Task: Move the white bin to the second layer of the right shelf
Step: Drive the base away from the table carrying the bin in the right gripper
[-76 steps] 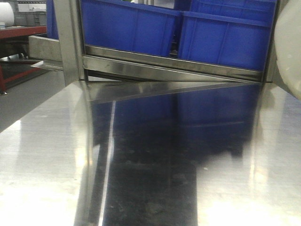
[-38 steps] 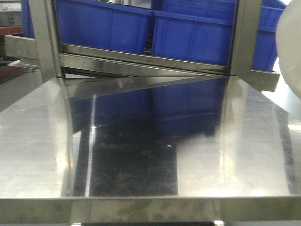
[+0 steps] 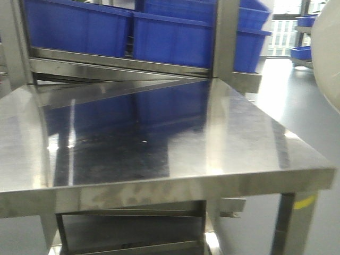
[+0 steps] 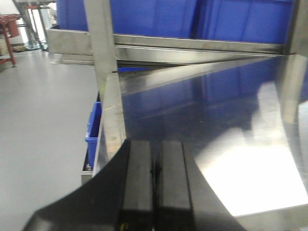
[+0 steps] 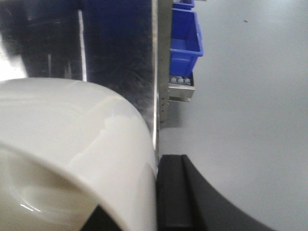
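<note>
Steel tabletop [image 3: 239,143] mirrors crates [image 3: 170,40]; left jaws clenched, right jaws grasping white bin [image 5: 72,125].

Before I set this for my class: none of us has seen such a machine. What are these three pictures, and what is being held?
This is a two-armed robot on wheels. One picture looks forward from its body: a shiny steel table with nothing on it, blue crates on a rack behind. The other two come from cameras on its wrists. The left gripper is shut and empty. The right gripper seems to clamp the rim of a white bin, which also shows at the front picture's right edge.
</note>
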